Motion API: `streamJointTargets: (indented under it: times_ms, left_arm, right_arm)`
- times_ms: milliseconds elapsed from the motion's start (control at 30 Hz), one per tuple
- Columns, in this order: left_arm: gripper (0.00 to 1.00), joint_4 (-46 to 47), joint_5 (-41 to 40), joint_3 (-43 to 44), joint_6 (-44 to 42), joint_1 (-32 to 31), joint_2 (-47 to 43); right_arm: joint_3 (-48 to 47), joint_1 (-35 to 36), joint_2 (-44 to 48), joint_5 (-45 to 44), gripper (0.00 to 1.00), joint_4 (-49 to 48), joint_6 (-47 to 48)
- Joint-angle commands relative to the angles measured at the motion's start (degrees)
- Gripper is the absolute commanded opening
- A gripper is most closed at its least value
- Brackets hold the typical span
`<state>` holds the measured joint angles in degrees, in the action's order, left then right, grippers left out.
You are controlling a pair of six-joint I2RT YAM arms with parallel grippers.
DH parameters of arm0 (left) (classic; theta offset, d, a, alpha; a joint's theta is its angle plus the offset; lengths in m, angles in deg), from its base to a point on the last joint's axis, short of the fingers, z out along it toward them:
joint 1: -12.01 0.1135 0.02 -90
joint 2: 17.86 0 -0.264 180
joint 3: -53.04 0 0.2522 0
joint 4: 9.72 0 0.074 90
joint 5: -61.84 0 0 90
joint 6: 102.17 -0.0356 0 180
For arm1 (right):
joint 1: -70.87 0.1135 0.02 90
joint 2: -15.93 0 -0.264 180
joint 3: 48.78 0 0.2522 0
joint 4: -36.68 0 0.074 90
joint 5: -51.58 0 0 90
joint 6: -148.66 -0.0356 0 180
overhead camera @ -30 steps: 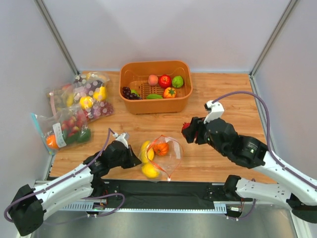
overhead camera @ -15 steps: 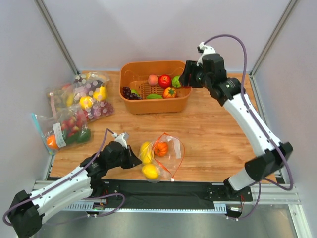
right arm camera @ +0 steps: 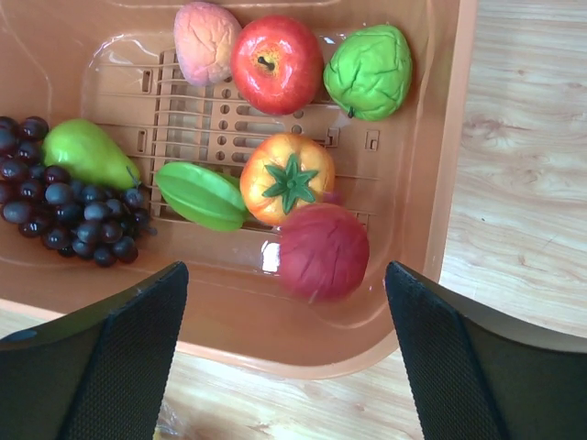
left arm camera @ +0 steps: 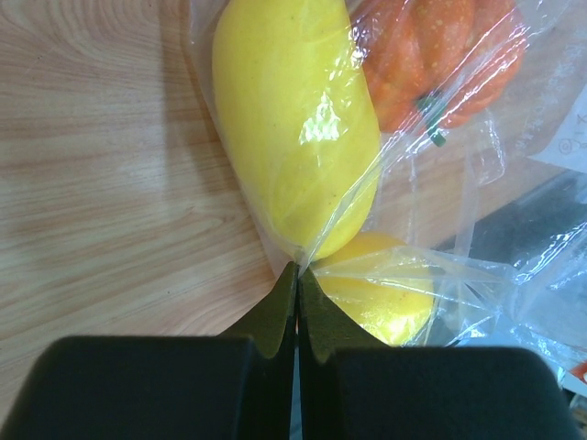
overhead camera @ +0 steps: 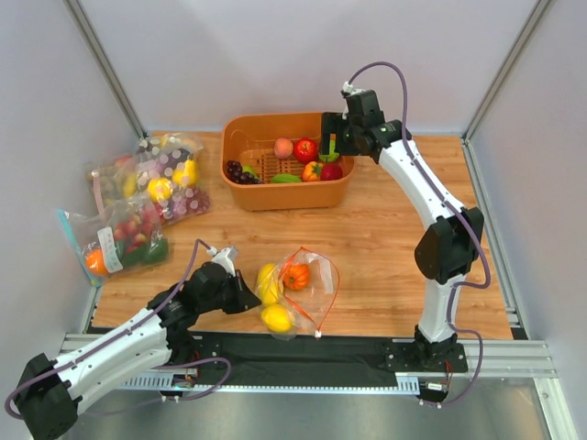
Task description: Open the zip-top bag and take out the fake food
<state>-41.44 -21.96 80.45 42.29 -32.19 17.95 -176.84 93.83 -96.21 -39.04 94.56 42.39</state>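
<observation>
Round red fruit [right arm camera: 323, 251] now in basket [right arm camera: 438, 174]

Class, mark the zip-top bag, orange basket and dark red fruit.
zip-top bag [overhead camera: 323, 277]: top external view, clear right side.
orange basket [overhead camera: 289, 196]: top external view, near wall.
dark red fruit [right arm camera: 323, 251]: right wrist view, its middle.

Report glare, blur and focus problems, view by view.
Left wrist: white glare on the clear crinkly zip-top bag over the long yellow plastic fruit; the black fingers show no detail. Right wrist: a bright glint on the orange plastic basket floor; its fake fruit crisp. Top external: even light, sharp.
</observation>
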Motion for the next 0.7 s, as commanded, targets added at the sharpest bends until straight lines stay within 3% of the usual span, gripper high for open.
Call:
streamJointTargets:
  times_ms: [0,167,300,533,667]
  left_arm:
    - [0.0,-0.59,1.01,0.94,-1.37,0.26,-0.57]
    - [0.0,-0.06,1.19,0.5,-1.28,0.26,-0.57]
    - [0.0,0.55,1.27,0.06,-1.11,0.17,-0.57]
    - [0.0,0.99,1.19,-0.03,-1.37,0.26,-0.39]
    - [0.0,1.17,1.45,-0.11,-1.55,0.26,-0.04]
  right_arm:
    - [-3.82,-0.11,1.13,0.71,0.9,0.0,0.89]
    - [-2.69,-0.11,3.85,0.8,0.94,0.53,1.77]
    - [3.81,-0.11,9.91,2.47,0.93,-1.83,1.42]
    - [22.09,3.22,29.48,1.16,0.92,-4.92,1.59]
    - [31.66,4.99,39.43,5.26,0.92,-5.35,-1.46]
